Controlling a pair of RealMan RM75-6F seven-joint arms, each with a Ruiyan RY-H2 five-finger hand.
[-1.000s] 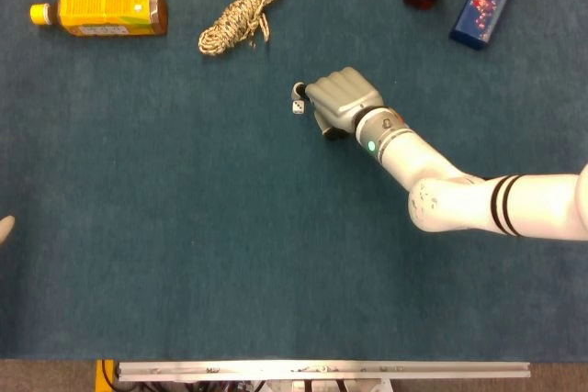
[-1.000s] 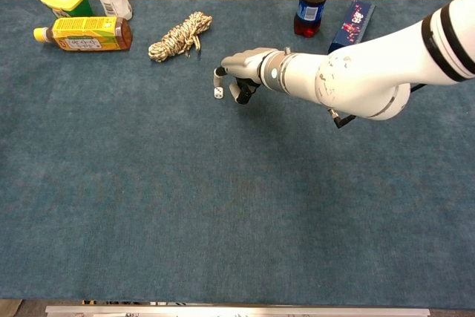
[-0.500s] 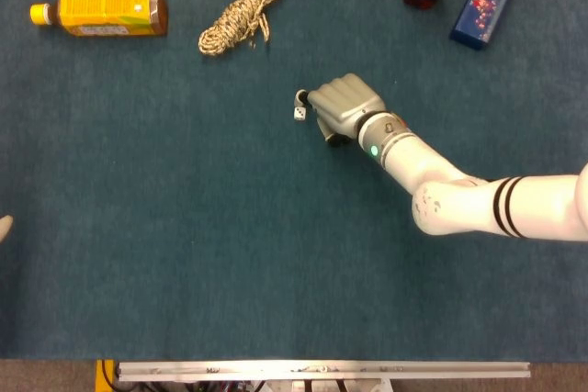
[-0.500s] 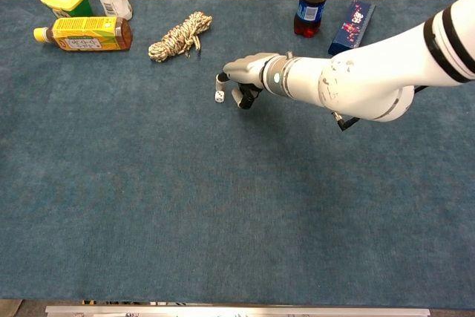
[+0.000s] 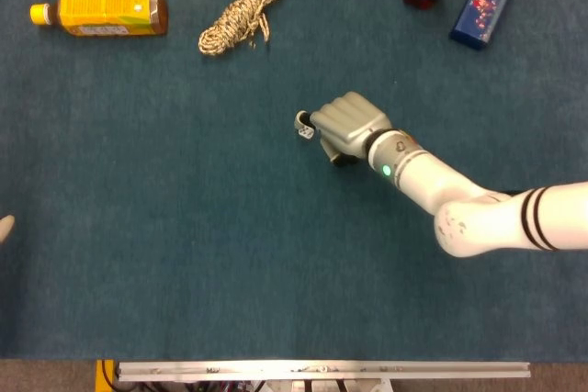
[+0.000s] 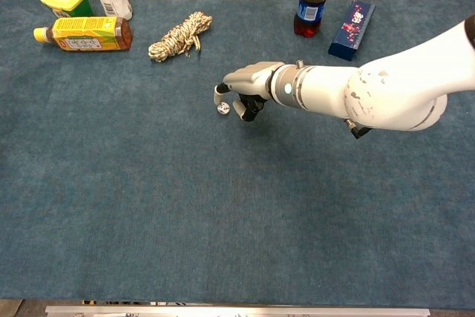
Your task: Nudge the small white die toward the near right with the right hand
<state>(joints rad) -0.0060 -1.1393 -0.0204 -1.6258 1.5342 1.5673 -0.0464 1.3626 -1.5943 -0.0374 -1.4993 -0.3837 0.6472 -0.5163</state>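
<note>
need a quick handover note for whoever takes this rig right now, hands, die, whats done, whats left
Right hand: fingers curled, one fingertip hooked at the small white die, nothing held.
Left hand: only a tip shows at the head view's left edge, state unclear.
Die: mid-table, below the rope bundle, against the right hand's fingers.
Done: contact made, nudge under way.
Left: keep drawing the die toward the near right, then lift off.

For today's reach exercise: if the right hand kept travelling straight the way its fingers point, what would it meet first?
The small white die, just off the right hand's fingertips; contact is unclear. Beyond it lies bare blue cloth.
</note>
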